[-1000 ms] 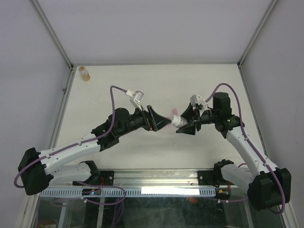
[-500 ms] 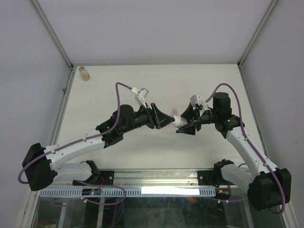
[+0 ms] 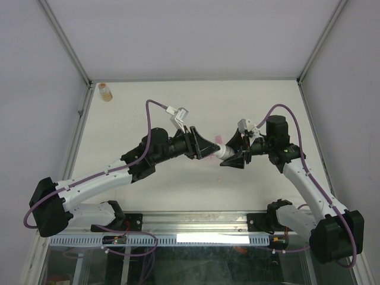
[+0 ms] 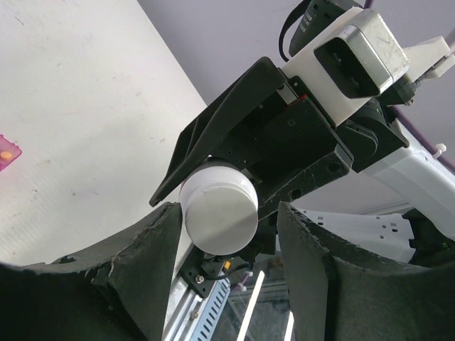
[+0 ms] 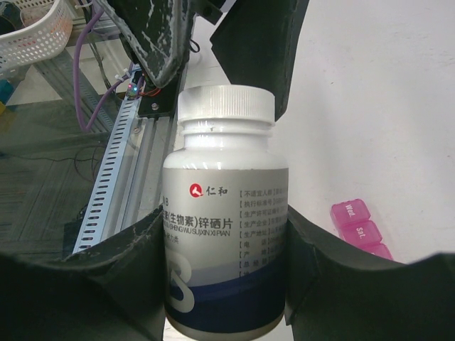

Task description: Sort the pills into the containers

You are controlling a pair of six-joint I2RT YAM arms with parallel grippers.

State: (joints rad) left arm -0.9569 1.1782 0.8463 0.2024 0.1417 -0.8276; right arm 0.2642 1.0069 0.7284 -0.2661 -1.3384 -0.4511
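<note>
My right gripper (image 3: 233, 154) is shut on a white-capped pill bottle (image 3: 222, 152) and holds it tilted above the table. In the right wrist view the bottle (image 5: 224, 234) stands between my fingers (image 5: 135, 249). My left gripper (image 3: 208, 148) is open, its jaws on either side of the bottle's white cap (image 4: 218, 213), with a gap on the right side. The pink organiser (image 5: 359, 227) lies on the table beside the bottle, and only a corner shows in the left wrist view (image 4: 7, 153), with a tiny orange speck in it. No other pills show.
A small amber bottle (image 3: 105, 91) stands at the far left corner of the table. A metal rail (image 3: 196, 222) runs along the near edge. A white basket (image 5: 32, 32) sits below the table level.
My left arm has reached to the right and its open jaws have come around the bottle's cap. The right arm and the bottle have held still.
</note>
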